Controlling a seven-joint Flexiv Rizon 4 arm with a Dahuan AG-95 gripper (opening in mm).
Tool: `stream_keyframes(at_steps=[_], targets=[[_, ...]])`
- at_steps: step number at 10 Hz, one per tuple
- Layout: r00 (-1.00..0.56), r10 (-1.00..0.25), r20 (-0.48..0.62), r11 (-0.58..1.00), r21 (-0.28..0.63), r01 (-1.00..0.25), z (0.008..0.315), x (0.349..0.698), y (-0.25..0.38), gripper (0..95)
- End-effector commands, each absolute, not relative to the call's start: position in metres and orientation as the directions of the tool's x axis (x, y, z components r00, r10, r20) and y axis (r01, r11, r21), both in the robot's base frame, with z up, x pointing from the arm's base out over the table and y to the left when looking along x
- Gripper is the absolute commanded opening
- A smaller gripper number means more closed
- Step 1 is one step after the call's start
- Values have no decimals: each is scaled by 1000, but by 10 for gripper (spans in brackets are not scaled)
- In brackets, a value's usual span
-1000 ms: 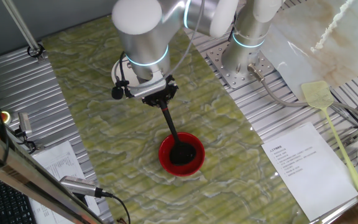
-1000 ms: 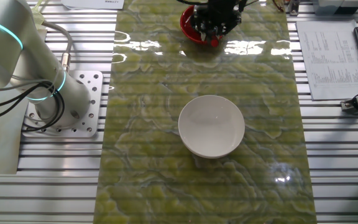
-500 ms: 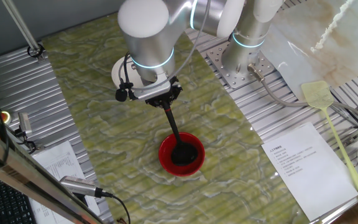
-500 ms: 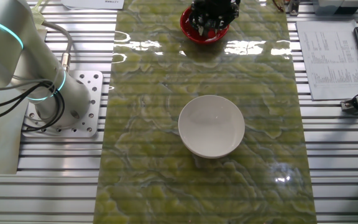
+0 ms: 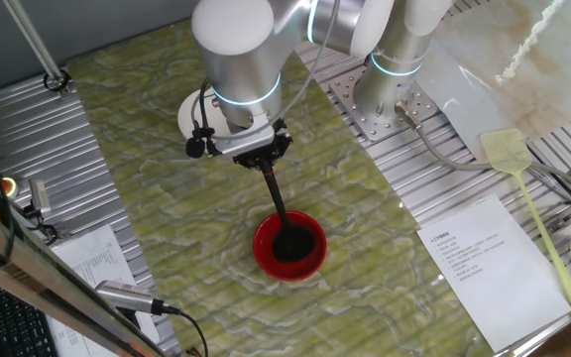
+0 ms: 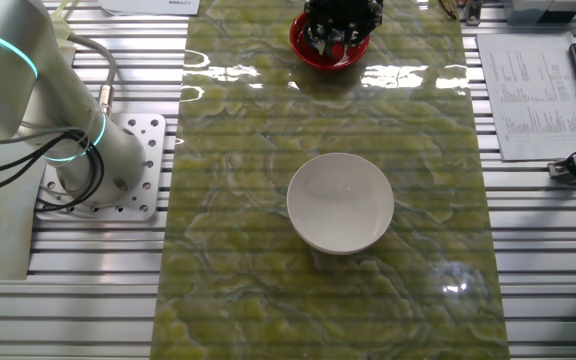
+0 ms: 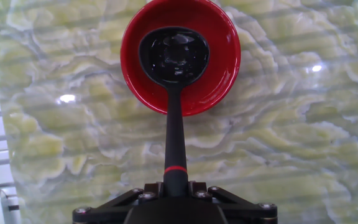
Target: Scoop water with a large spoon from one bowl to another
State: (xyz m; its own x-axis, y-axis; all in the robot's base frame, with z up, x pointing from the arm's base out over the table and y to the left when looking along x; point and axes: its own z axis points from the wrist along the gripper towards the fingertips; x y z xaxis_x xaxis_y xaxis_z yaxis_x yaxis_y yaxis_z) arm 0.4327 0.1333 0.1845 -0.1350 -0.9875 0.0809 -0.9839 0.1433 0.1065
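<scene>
While the scoop of the large spoon (image 7: 174,53) sits low inside the red bowl (image 7: 224,62), a fast or tilted lift risks slopping the water (image 7: 178,48), seen only as a sheen in the scoop, onto the green mat (image 5: 147,129). The white bowl (image 6: 340,202) stands well apart, so the carry is long. Gripper (image 7: 174,186): pressed tight on the handle end, pinching the ladle; fingers themselves mostly hidden
</scene>
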Motion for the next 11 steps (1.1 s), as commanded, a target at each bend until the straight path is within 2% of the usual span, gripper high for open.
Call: stream_keyframes(at_steps=[1, 11], targets=[[-144, -986, 83, 152, 101, -983, 185, 433, 133, 0], [-152, -986, 71, 157, 73, -985, 188, 431, 134, 0]])
